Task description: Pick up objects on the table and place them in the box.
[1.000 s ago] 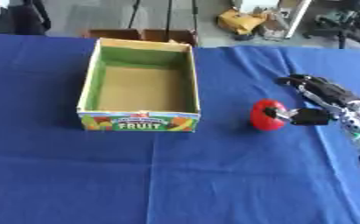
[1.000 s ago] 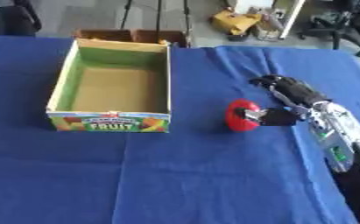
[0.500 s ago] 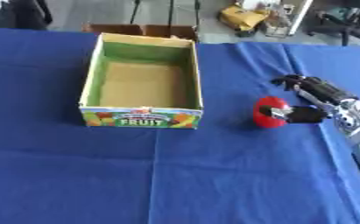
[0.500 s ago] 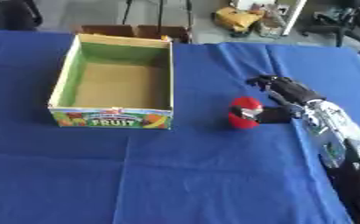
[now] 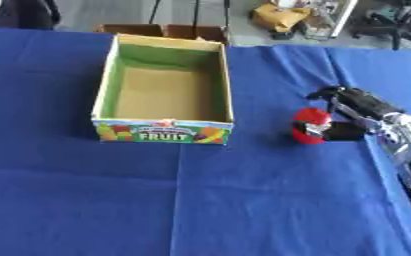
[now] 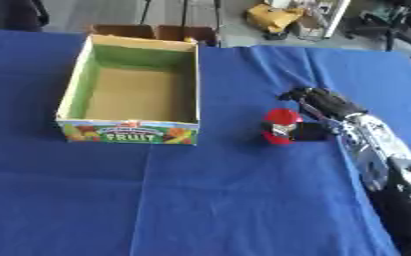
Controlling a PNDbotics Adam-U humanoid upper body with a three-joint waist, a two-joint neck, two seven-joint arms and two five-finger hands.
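Red object [image 5: 311, 125]: small, upright on the blue worktop [image 5: 208, 200], to the right of the box.
Right hand [image 6: 324, 107]: fingers [image 6: 306, 131] still open behind the red object, thumb across its front.
Box [image 5: 165, 92]: open, "FRUIT" printed on its front.

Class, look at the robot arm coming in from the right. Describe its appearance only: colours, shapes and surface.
The right hand has slim black fingers and a blocky black thumb. Behind it the forearm is silver-grey metal with dark recesses, turning black toward the lower corner. No left arm shows.
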